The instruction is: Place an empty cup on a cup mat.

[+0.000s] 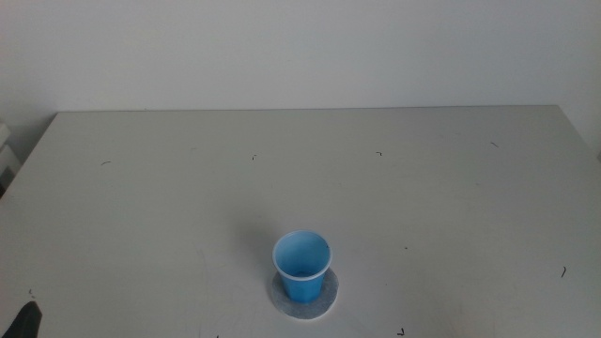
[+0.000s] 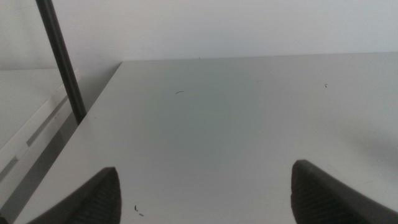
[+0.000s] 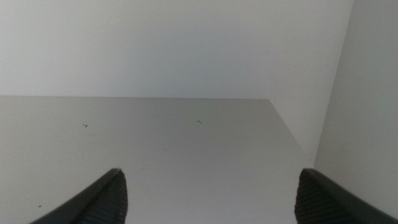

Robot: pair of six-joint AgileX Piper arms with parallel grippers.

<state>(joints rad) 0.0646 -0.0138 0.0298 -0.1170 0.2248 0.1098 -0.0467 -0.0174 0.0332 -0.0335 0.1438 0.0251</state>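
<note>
The bright blue cup (image 1: 301, 266) stands upright on the round grey cup mat (image 1: 305, 299) near the table's front middle in the middle view. The cup looks empty. My left gripper (image 2: 205, 196) is open and empty over the table's left part; one dark tip (image 1: 28, 321) shows at the bottom left corner of the middle view. My right gripper (image 3: 208, 196) is open and empty over the table's right part and is out of the middle view. Neither wrist view shows the cup or the mat.
The grey table (image 1: 423, 207) carries small dark marks. A dark pole (image 2: 62, 59) stands beside the table's left edge in the left wrist view. A white wall (image 3: 360, 93) rises beyond the table's right edge in the right wrist view.
</note>
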